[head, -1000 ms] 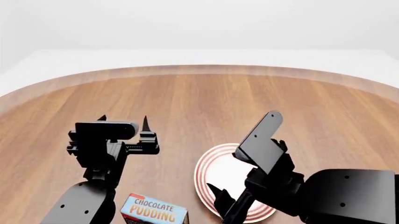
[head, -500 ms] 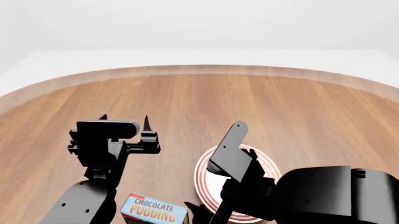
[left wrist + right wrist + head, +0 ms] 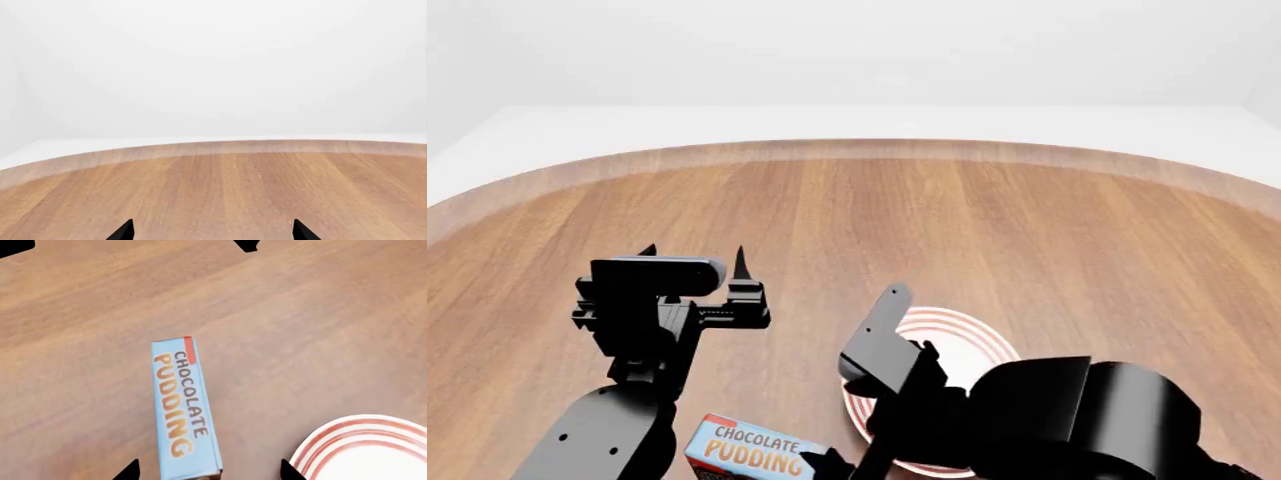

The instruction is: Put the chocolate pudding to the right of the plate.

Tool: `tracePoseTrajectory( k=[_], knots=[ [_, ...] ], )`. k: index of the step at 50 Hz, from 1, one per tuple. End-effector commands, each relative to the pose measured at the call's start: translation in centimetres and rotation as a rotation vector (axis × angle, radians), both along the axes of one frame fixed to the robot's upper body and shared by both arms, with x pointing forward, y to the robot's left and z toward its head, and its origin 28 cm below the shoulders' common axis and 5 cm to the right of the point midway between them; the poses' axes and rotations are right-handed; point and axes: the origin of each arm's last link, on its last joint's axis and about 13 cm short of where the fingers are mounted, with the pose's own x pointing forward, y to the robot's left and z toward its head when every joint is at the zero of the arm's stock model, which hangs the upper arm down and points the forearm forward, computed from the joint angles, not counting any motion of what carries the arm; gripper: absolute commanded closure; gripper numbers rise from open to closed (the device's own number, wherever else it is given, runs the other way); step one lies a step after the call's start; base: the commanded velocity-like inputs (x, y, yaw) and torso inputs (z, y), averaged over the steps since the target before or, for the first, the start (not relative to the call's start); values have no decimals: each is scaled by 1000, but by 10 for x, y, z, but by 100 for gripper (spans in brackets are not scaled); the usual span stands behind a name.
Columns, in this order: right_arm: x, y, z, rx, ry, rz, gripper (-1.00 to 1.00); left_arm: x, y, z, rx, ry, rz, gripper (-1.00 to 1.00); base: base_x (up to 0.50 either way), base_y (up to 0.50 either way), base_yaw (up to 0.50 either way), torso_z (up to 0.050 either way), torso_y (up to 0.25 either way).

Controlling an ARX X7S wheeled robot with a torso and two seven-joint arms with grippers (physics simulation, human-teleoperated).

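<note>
Nearest, pudding (image 3: 754, 452) lies flat on the table (image 3: 988, 220) at the head view's bottom edge, blue lettered face up, partly cut off by the frame. It sits left of the plate (image 3: 968, 330), apart from it. Right gripper (image 3: 208, 472) hangs over the pudding: in the right wrist view its two black fingertips (image 3: 128, 472) stand wide apart, one on each side of the carton's (image 3: 183, 407) near end, not touching it, nothing held. Plate rim (image 3: 363, 440) shows in that view's corner, just beside one tip. In the head view the right arm (image 3: 1054, 420) covers much of the plate. Left gripper (image 3: 694, 262) is further out, well clear of both things, raised over bare wood. Its tips (image 3: 124, 231) spread wide in the left wrist view, empty. Beyond, only the table's curved far edge (image 3: 213, 147) and white background.
</note>
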Motion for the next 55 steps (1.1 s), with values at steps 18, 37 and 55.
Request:
tracePoseTrajectory(
  k=[18,37,55],
  knots=[
    [6,11,-40,-81,126,43,-100,0,0,-1,-6,0,-5,-100,0,0,0,0,0],
    [24,24,-53,-96,151,72,-100,0,-1,-2,-7,3,-10,-100,0,0,0,0,0],
    [30,35,-82,-134,242,113,-100,0,-2,-3,-8,4,-16,-100,0,0,0,0,0]
  ],
)
